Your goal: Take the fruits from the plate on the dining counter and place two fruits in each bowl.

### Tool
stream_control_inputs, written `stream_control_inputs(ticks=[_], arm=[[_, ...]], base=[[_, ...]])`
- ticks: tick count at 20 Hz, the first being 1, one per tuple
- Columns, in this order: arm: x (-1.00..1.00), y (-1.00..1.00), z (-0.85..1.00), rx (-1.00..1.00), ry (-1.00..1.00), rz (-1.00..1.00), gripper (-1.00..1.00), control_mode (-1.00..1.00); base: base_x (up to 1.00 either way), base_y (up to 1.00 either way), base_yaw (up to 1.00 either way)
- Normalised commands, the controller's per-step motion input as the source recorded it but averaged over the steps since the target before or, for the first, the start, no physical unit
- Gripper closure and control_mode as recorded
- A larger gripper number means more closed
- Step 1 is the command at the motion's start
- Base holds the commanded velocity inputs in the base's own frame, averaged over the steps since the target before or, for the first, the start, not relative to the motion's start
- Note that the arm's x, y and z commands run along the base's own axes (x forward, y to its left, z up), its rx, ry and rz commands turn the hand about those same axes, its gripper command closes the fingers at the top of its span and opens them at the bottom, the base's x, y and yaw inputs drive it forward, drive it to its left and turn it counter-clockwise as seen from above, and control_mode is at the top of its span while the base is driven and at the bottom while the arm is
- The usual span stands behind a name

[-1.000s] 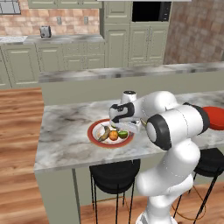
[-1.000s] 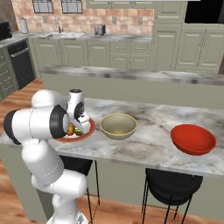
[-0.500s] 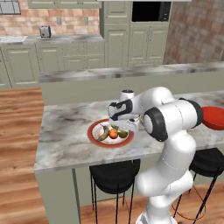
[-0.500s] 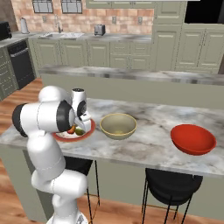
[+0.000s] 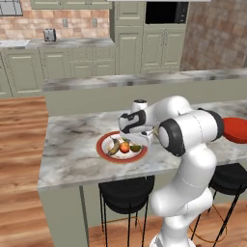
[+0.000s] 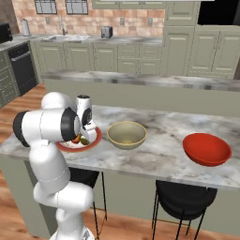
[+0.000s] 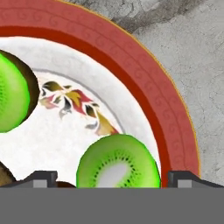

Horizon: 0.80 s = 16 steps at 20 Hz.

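The red-rimmed white plate (image 5: 102, 144) (image 6: 93, 139) (image 7: 168, 118) lies on the marble dining counter (image 5: 72, 154). It holds a brownish banana (image 5: 114, 146), an orange-red fruit (image 5: 124, 147) and green fruit (image 5: 136, 148). My gripper (image 5: 141, 139) (image 6: 85, 136) (image 7: 113, 179) points down over the plate's right side. It is open, its two tips standing on either side of one green fruit (image 7: 118, 164) without touching it. A second green fruit (image 7: 11, 98) lies further in. The tan bowl (image 6: 126, 135) and the red bowl (image 6: 206, 149) (image 5: 235, 130) stand to the right, both with nothing in them.
Black stools (image 5: 126, 193) (image 6: 183, 199) stand under the counter. A second counter (image 6: 140, 79) runs behind it. Cabinets with a toaster (image 5: 49, 34) line the back wall. My own arm hides part of the plate in the right base view.
The arm's elbow has swung in closer over the counter while the hand stays over the plate's right side. The jaws have opened slightly wider.
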Motion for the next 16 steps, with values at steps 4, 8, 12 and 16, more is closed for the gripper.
stream_control_inputs(ticks=[4, 8, 12, 16], arm=[[-0.25, 0.00, -0.15, 0.00, 0.00, -0.20, -1.00, -1.00], [-0.10, 0.00, -0.20, 0.00, 0.00, -0.16, -1.00, -1.00], [0.00, 0.00, -0.27, 0.00, 0.00, -0.11, -1.00, -1.00], [0.00, 0.00, -0.26, 0.00, 0.00, -0.08, -1.00, -1.00]], base=[[0.00, 0.00, 0.00], [0.00, 0.00, 0.00], [0.00, 0.00, 0.00], [0.00, 0.00, 0.00]])
